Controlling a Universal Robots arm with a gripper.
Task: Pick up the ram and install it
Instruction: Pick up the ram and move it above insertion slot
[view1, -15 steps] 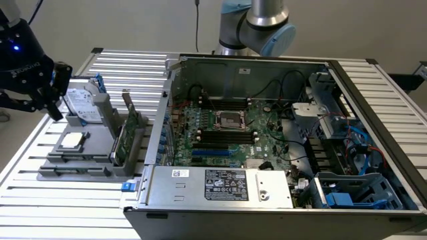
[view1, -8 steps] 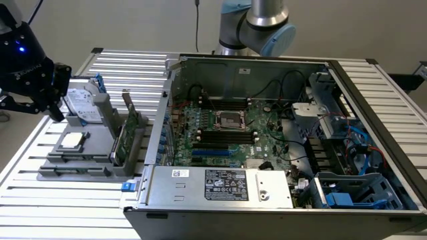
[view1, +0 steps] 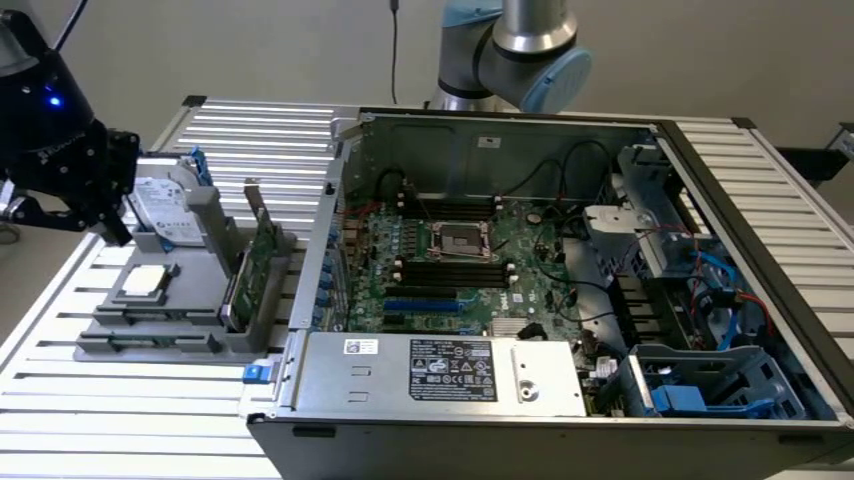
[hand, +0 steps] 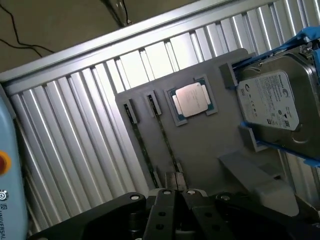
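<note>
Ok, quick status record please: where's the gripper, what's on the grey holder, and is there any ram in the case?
gripper: beside the holder, outside the computer case; no grasp I can confirm
holder: grey, on the slatted table, at the exterior view's left of the case
holder contents: hard drive, CPU, upright green card, ram
ram: two thin sticks, edge-on in the holder's slots
motherboard: in the open case; cannot tell if its memory slots are filled
</note>
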